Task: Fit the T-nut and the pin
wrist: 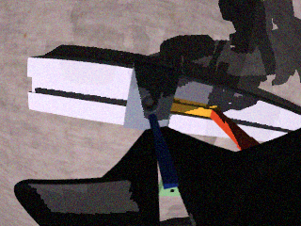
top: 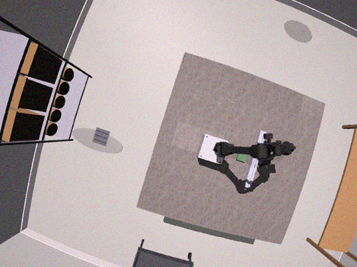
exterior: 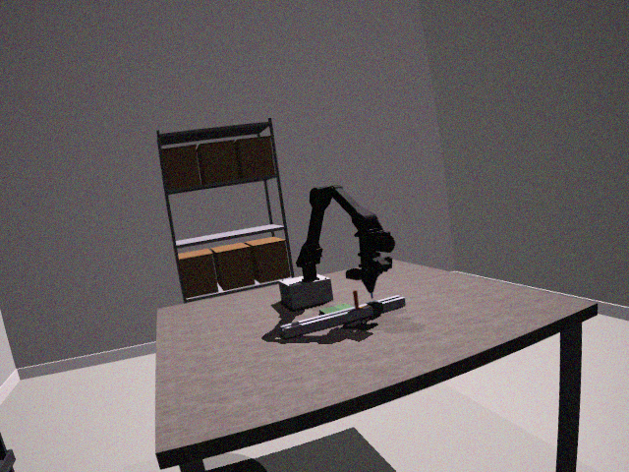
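Hand (top: 291, 147) (exterior: 371, 293) (wrist: 156, 135) clenched on blue pin (exterior: 371, 296) (wrist: 163, 153), pin's end by the bracket (exterior: 376, 308) (wrist: 160, 101) hole; brass nut (wrist: 192, 108) in rail (top: 251, 173) (exterior: 324, 322) (wrist: 80, 80) slot, orange handle (exterior: 356, 299) (wrist: 229, 129) up; green tray (top: 241, 157) (exterior: 336, 309) (wrist: 169, 190) btwn rail & arm base (top: 205, 147) (exterior: 306, 294), on table (top: 192, 178) (exterior: 305, 385) (wrist: 71, 151)

The surface (top: 220, 91) (exterior: 244, 376) (wrist: 71, 155) is a mottled grey-brown table top with a dark edge, and on it, near one another, lie a pale-topped box (top: 208, 148) (exterior: 306, 294), a small green tray (top: 241, 157) (exterior: 335, 309) (wrist: 166, 191) and a long aluminum rail (top: 251, 172) (exterior: 324, 321) (wrist: 80, 77). The tray lies between the box and the rail, and the rail runs lengthwise past it, its slot facing up. Dark shadows fall across the table top beside the box and around the rail.
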